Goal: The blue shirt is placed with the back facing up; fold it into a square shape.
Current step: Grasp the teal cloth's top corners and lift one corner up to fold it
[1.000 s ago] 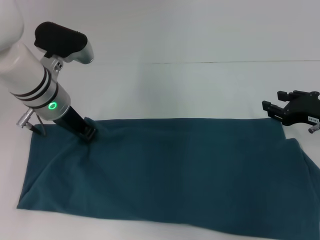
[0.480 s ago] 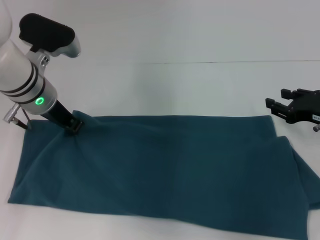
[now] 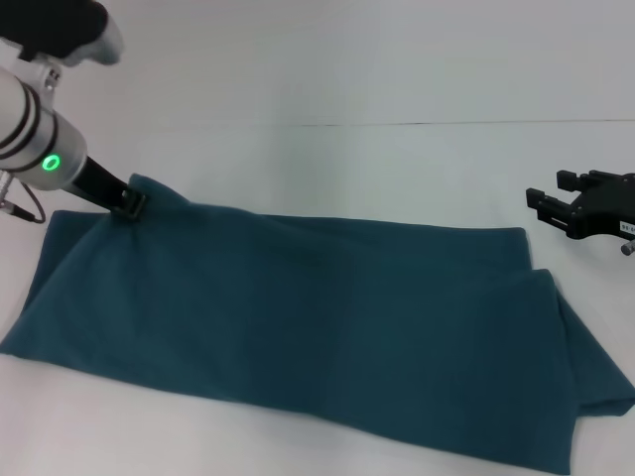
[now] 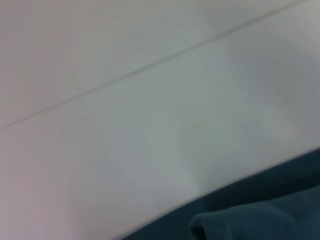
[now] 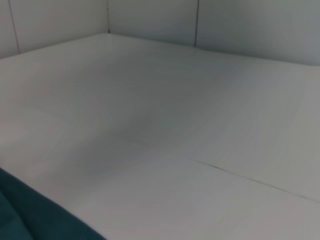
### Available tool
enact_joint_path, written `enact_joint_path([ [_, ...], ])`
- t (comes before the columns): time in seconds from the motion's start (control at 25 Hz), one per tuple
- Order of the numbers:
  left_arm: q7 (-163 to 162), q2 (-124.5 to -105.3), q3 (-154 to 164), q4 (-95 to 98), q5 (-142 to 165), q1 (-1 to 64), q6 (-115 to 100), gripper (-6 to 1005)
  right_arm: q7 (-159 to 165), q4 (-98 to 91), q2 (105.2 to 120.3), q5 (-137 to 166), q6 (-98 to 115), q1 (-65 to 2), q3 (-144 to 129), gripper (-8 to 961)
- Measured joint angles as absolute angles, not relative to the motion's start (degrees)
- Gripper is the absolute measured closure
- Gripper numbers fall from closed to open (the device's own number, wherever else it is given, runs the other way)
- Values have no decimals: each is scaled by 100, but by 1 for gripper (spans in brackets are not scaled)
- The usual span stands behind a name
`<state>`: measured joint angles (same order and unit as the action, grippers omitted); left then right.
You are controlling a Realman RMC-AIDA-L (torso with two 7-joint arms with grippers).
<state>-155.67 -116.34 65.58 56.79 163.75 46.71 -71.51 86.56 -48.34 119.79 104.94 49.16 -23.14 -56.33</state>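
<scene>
Over the last second the left gripper [image 3: 130, 201], its fingers pinched shut on the far-left corner of the blue shirt [image 3: 317, 327], has dragged that corner further left and away, so the whole cloth has slid left and tilted across the white table [image 3: 397, 79]. The shirt lies as a long folded band, its right end bunched over itself, which suggests it is being straightened before the next fold. The right gripper [image 3: 556, 203] waits at the far right with fingers partly open, just clear of the cloth

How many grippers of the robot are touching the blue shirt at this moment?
1. The left gripper pinches the far left corner of the blue shirt. The right gripper hovers open off the shirt's far right, apart from it.
</scene>
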Motion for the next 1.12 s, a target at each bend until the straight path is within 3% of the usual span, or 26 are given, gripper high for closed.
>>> enact_joint_path([
  [0.48,-15599,-11617,5772,6050,16374,4331,-6806,977,8714,-4900,11986,10341,4916,-2331,-5616,444],
  [0.76,-15578,-11408,5735,5245,16374,4394,-6299,976,8789,-4909,11995,10327,4926,-2382,-5629,445],
  [1.12,-15529,-11361,6128,4699,16374,4488,-5932,978,9167,-4936,11931,10430,5344,-2399,-5625,446],
])
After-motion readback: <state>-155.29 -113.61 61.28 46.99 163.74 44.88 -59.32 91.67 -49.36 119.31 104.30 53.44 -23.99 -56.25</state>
